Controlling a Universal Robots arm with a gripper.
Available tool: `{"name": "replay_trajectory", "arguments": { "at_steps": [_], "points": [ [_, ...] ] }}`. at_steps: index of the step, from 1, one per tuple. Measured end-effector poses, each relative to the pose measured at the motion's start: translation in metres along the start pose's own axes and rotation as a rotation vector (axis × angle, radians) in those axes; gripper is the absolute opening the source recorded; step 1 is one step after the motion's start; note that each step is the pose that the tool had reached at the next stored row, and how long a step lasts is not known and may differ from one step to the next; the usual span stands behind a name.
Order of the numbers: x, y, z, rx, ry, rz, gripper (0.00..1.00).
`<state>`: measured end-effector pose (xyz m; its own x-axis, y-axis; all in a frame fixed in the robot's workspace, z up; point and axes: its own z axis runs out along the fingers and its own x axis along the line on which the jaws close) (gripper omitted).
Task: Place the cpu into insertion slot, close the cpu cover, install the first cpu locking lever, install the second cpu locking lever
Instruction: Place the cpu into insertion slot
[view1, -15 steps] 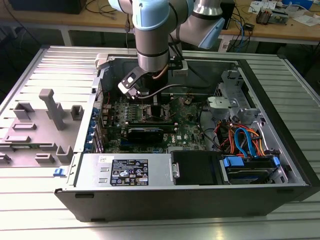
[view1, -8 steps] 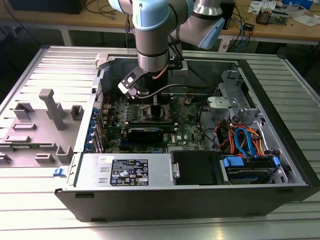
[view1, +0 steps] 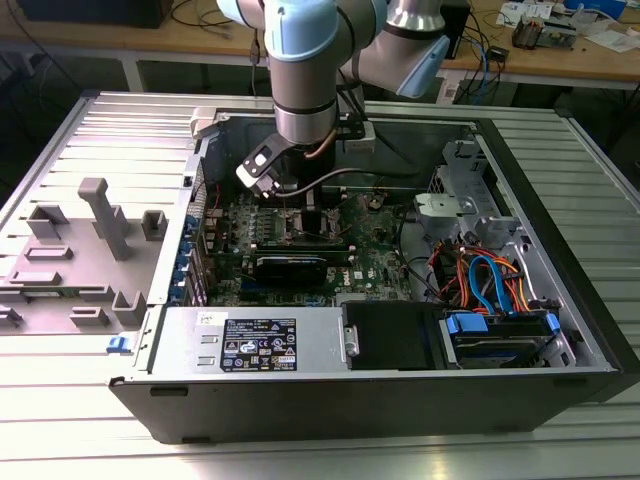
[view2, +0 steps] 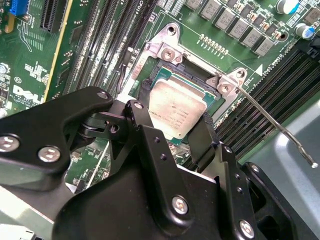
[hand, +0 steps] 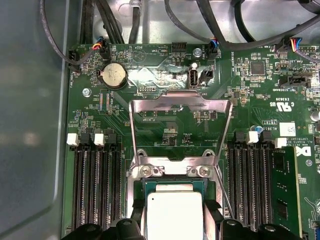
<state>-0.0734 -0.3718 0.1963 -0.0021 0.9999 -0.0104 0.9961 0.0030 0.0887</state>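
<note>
My gripper (view1: 300, 203) reaches down into the open computer case over the motherboard. In both wrist views its black fingers (view2: 206, 131) press against two opposite edges of the cpu (view2: 176, 106), a square silver-topped chip. The cpu (hand: 175, 215) sits level at the insertion slot (hand: 172, 186), inside its silver rim; I cannot tell whether it is fully seated. The cpu cover (hand: 180, 99), a thin silver frame, stands swung open behind the slot. One thin wire locking lever (view2: 275, 125) sticks out free from the slot's corner.
Long black memory slots (hand: 95, 190) flank the socket on both sides. A black expansion card (view1: 290, 265) lies near it, with a power supply (view1: 250, 345) in front and drive cables (view1: 490, 280) at the exterior view's right. Grey fixtures (view1: 100, 215) stand outside the case.
</note>
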Motion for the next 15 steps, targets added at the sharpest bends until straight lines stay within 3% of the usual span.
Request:
{"name": "replay_trajectory", "arguments": {
  "at_steps": [9,15],
  "points": [
    [-0.0006,-0.0032,-0.0002,0.0,0.0003,0.005,0.54],
    [-0.0011,0.0013,0.0,0.0006,-0.0011,0.013,0.54]
  ]
}}
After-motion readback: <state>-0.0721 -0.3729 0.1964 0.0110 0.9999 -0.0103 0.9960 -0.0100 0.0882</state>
